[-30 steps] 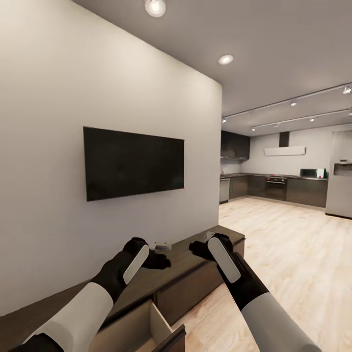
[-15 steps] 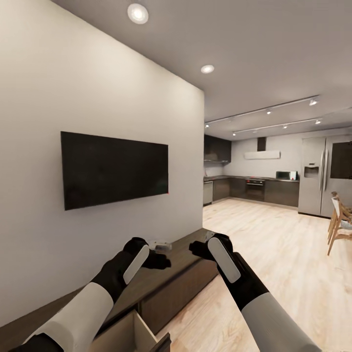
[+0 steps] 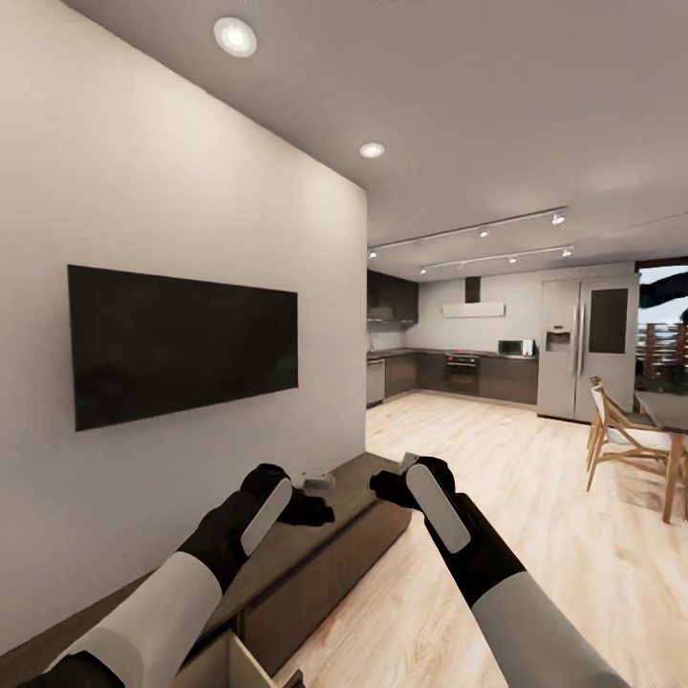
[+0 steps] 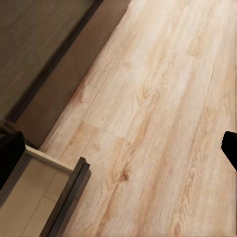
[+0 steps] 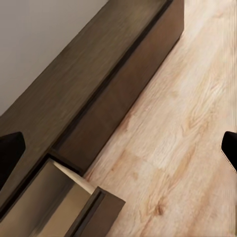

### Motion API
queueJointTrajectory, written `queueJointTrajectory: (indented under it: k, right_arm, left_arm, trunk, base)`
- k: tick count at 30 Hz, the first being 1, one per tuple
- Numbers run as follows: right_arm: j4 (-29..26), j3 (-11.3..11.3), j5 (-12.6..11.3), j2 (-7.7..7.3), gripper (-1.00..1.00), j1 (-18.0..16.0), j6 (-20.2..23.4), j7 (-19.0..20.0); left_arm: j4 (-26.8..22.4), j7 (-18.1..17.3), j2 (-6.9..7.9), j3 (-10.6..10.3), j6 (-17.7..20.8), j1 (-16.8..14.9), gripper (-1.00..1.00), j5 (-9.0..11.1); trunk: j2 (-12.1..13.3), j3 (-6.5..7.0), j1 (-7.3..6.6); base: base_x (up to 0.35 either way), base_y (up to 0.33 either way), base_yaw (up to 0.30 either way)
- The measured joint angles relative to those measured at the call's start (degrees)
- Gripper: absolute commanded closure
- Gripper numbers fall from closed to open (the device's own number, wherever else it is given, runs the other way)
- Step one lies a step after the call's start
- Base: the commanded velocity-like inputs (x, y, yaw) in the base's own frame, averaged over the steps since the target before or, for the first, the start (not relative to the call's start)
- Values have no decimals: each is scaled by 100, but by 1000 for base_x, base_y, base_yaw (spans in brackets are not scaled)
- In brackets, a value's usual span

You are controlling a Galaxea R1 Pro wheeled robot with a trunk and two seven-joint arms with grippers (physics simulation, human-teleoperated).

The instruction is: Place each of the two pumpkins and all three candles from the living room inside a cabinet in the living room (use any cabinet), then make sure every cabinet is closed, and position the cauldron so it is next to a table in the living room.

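Below the left end effector, the cabinet runs along the white wall, and one of its drawers stands pulled out just beneath this arm; what the left wrist view shows of its inside is bare. The fingers sit wide apart at the edges of that view with nothing between them, so this end effector is released. Past it hangs a dark television on the wall. The right end effector hovers by the cabinet's front edge, short of its far end, likewise spread and empty, with plank floor under it. Further right, a kitchen and a wooden chair lie well apart.

No pumpkin, candle or cauldron is in sight, so my judgement is that the robot is travelling to fetch one. Turning gently, with both arms tucked, should keep them clear of the protruding drawer, which stays open for loading.
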Motion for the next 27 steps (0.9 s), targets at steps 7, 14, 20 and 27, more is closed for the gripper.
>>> queueJointTrajectory:
  k: [7,14,20,27]
  right_arm:
    - [0,2,0,3,-100,0,-3,1]
    - [0,4,0,1,-100,0,-6,-3]
    - [0,6,0,2,-100,0,-6,-1]
    - [0,4,0,0,-100,0,-4,0]
  left_arm:
    - [0,1,0,-1,1,0,-100,0]
    - [-6,-1,0,-1,1,0,-100,0]
    - [-11,1,0,-1,1,0,-100,-1]
    - [-12,2,0,-1,1,0,-100,-3]
  trunk:
    - [281,168,-154]
    - [562,335,-308]
    - [803,479,-440]
    - [1084,647,-593]
  base:
    - [0,0,-231]
    - [0,0,-231]
    - [0,0,-231]
    - [0,0,-231]
